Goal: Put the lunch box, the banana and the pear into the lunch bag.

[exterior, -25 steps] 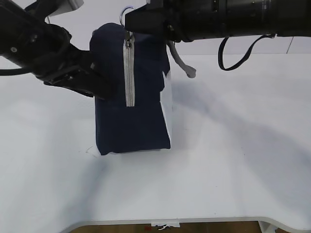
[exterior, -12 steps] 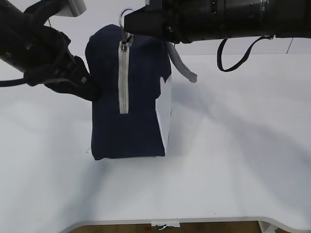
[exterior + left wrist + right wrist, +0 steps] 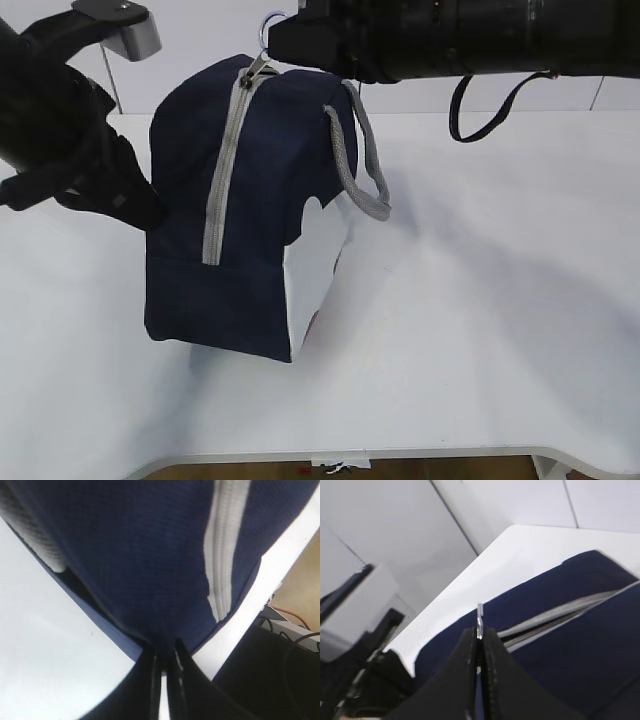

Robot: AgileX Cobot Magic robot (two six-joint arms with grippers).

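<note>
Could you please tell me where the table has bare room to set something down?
The table is bare right of the lunch bag and along the front edge below it. It is crowded at the bag: the left gripper pinches its fabric, the right gripper holds the ring pull.

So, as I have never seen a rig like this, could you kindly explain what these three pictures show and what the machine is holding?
This is a robot with two black arms, each ending in a two-fingered gripper. One picture is taken from outside, looking down at a slant onto the white table. The other two come from small cameras on each arm's wrist, looking along the fingers.

On the table stands a navy lunch bag with a grey zipper, zipped shut along what shows, and a grey handle. The bag is tilted, leaning to one side.

The left gripper pinches the bag's fabric at its edge. The right gripper, reaching in nearly level from the right, is closed on the metal ring pull at the top end of the zipper. No food or box is visible.
</note>
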